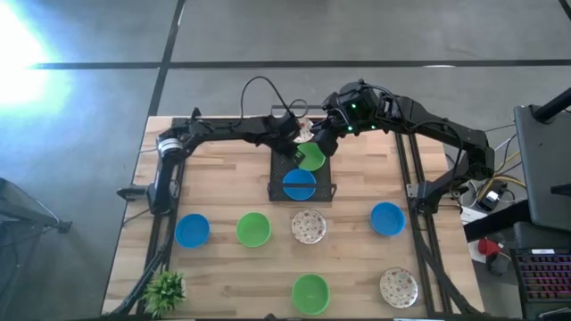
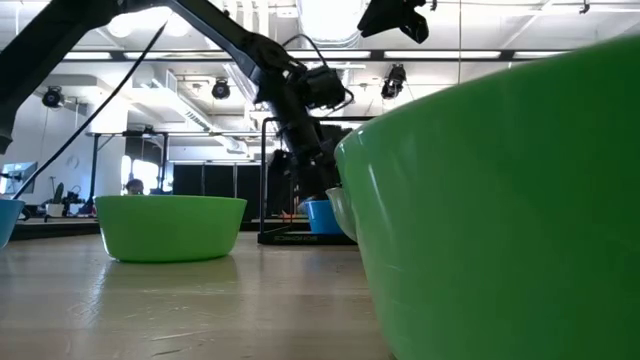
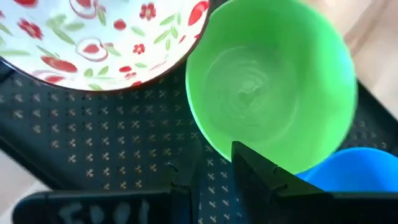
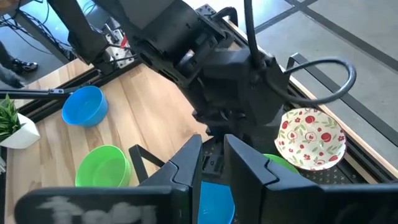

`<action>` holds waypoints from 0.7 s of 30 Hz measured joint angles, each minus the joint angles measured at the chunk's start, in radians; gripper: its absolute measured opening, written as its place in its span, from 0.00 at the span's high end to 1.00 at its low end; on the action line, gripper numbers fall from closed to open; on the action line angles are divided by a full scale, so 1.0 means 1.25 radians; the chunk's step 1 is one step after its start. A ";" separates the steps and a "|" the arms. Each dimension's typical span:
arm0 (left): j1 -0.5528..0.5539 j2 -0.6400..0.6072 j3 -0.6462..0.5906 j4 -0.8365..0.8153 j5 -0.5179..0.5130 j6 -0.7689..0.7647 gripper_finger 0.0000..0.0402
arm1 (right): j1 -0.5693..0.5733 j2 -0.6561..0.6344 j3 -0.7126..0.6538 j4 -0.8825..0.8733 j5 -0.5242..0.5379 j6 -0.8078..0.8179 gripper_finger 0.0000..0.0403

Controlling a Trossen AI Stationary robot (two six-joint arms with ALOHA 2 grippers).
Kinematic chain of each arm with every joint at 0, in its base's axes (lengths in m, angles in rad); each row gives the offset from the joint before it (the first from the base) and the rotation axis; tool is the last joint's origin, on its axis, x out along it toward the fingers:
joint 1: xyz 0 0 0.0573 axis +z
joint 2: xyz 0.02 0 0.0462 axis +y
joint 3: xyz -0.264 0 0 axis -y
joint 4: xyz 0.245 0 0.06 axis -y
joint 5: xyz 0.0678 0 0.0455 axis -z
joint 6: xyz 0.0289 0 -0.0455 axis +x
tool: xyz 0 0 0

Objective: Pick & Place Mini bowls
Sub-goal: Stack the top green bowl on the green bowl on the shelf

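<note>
The left gripper [image 3: 209, 167] sits over the black tray [image 3: 93, 137] at the far middle of the table [image 1: 227, 183]. It straddles the near rim of a green bowl [image 3: 273, 81], one finger inside the wall and one outside, and is not yet closed on that thin edge. The green bowl rests in the tray, just beside a white floral bowl [image 3: 99, 37] and overlapping a blue bowl [image 3: 364, 177]. The right gripper [image 4: 212, 149] hangs high above the same tray, its fingers a narrow gap apart with nothing between them. Six more bowls stand spread over the nearer half of the table, well apart from each other. These bowls look small, light and rigid, with smooth glossy walls that could slip in a pinch. The rim is the only sensible hold, since the body is too wide to span. A one-sided rim grip will probably let the bowl tilt, and the floral one may be ceramic and chip.
</note>
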 joint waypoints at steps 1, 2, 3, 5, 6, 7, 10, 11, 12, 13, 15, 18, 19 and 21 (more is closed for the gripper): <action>0.000 -0.010 0.000 -0.006 -0.002 0.005 0.80 | 0.000 0.000 0.000 0.000 0.000 0.000 0.84; 0.000 -0.022 0.000 -0.006 -0.002 0.012 0.80 | 0.000 0.000 0.000 -0.001 0.000 0.000 0.84; 0.000 -0.035 0.000 -0.007 -0.002 0.019 0.80 | 0.000 0.000 0.000 -0.001 0.000 0.000 0.84; 0.000 -0.063 0.000 -0.018 -0.008 0.028 0.80 | 0.000 -0.001 0.000 -0.001 0.000 0.000 0.84; -0.001 -0.078 0.000 -0.023 -0.009 0.037 0.80 | 0.000 -0.002 0.000 -0.002 0.000 0.000 0.84; -0.003 -0.094 0.000 -0.032 -0.010 0.044 0.80 | 0.000 -0.003 0.000 -0.003 0.000 0.000 0.84; -0.017 -0.145 0.000 -0.075 -0.021 0.054 0.80 | 0.000 -0.006 0.000 -0.006 0.000 0.000 0.84; -0.024 -0.163 0.000 -0.094 -0.027 0.058 0.80 | 0.000 -0.007 0.000 -0.006 0.000 0.000 0.84; -0.032 -0.178 0.000 -0.116 -0.042 0.061 0.80 | 0.000 -0.008 0.000 -0.006 0.000 0.000 0.84; -0.042 -0.195 0.000 -0.136 -0.059 0.064 0.80 | 0.000 -0.008 0.000 -0.006 0.000 0.000 0.84; -0.064 -0.228 0.000 -0.174 -0.100 0.065 0.80 | 0.000 -0.008 0.000 -0.006 0.000 0.000 0.84; -0.103 -0.278 -0.001 -0.226 -0.156 0.055 0.80 | 0.000 -0.009 0.000 -0.006 0.000 -0.004 0.84; -0.117 -0.294 -0.001 -0.243 -0.174 0.044 0.80 | 0.000 -0.009 0.000 -0.006 0.000 -0.004 0.84; -0.145 -0.323 -0.007 -0.265 -0.205 0.024 0.80 | 0.000 -0.009 0.000 -0.006 0.000 -0.007 0.84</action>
